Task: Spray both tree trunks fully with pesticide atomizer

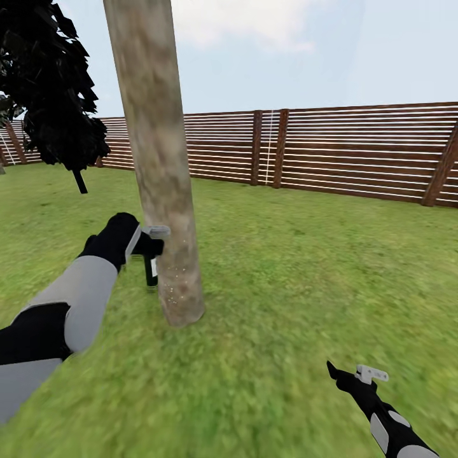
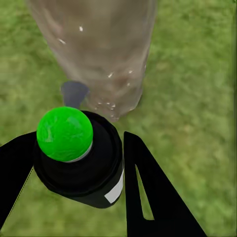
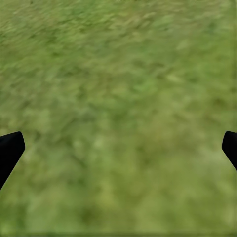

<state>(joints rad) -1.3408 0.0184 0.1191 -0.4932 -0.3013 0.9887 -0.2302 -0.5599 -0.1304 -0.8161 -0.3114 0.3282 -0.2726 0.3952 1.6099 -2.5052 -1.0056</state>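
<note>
One tree trunk point(image 1: 159, 191), grey-brown and mottled, rises from the grass left of centre. My left gripper point(image 1: 147, 245) is shut on the pesticide atomizer point(image 1: 151, 270), a small black can held just left of the trunk's lower part. In the left wrist view the atomizer point(image 2: 79, 163) shows a round green top between the two black fingers point(image 2: 148, 197). It points at the trunk point(image 2: 98, 49), which carries small white specks near its base. My right gripper point(image 1: 350, 372) hangs low at the right over bare grass, open and holding nothing point(image 3: 118, 148).
A brown slatted fence point(image 1: 356, 149) runs along the back of the lawn. A dark narrow tree point(image 1: 51, 95) stands at the far left. Open grass point(image 1: 305, 273) spreads to the right of the trunk and in front of me.
</note>
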